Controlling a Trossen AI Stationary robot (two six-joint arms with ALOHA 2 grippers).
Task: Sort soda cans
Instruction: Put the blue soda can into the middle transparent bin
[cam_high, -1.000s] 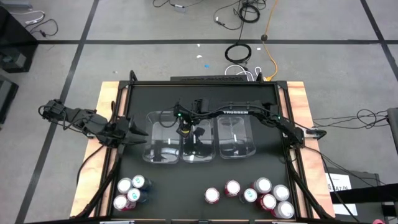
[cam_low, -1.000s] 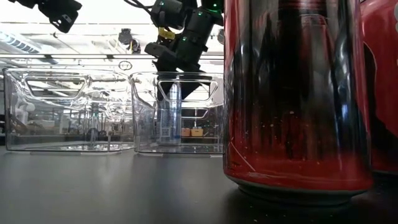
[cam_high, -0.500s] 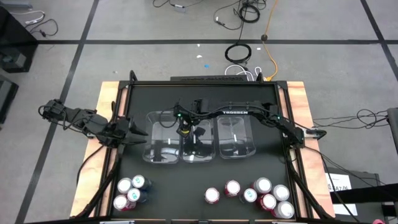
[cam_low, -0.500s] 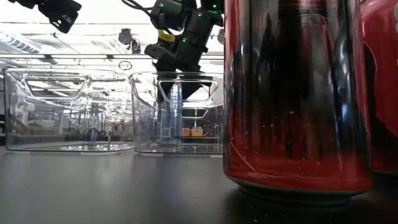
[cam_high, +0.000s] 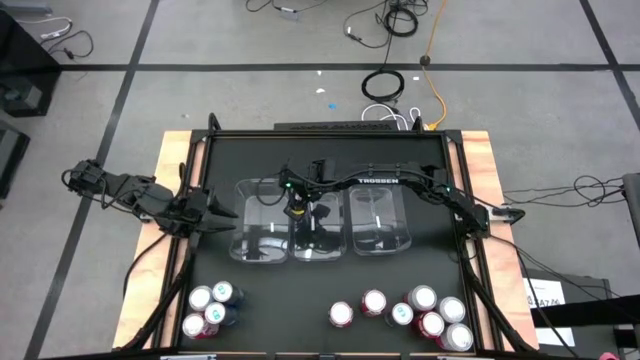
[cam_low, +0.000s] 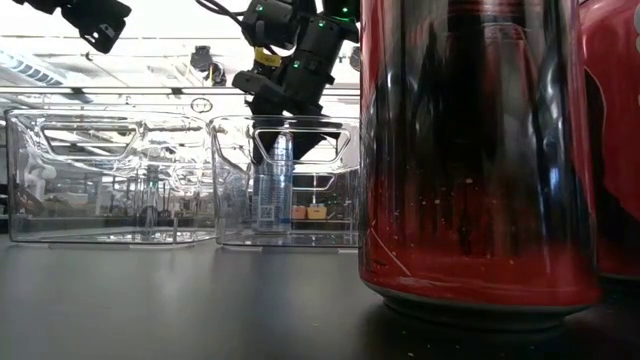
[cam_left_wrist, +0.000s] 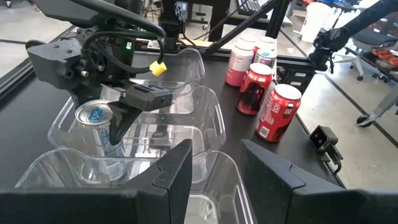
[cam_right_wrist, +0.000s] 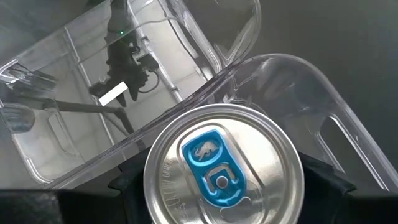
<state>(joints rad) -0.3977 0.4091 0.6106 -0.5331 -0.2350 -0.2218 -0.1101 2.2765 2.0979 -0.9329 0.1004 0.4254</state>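
Seen from above, a black table (cam_high: 330, 150) fills the middle of the frame, with three clear plastic bins (cam_high: 378, 220) side by side at its centre. The right arm reaches in from the right edge, and its right gripper (cam_high: 312, 232) sits over the middle bin (cam_high: 318, 245). In the right wrist view its fingers (cam_right_wrist: 323, 180) close on either side of a slim can with a silver top and blue tab (cam_right_wrist: 222, 167), which stands upright inside that bin. The low view shows this same blue and silver can (cam_low: 272, 185) at centre left, with the gripper above it.

The left gripper (cam_high: 222, 222) waits at the left edge of the table, just beside the left bin (cam_high: 258, 225), its jaws open and empty.

Along the bottom of the overhead frame stand the other soda cans: a cluster of four (cam_high: 211, 308) at lower left, and a looser group of seven red and teal cans (cam_high: 420, 315) at lower right. A red can (cam_low: 470, 160) looms large at the right of the low view.
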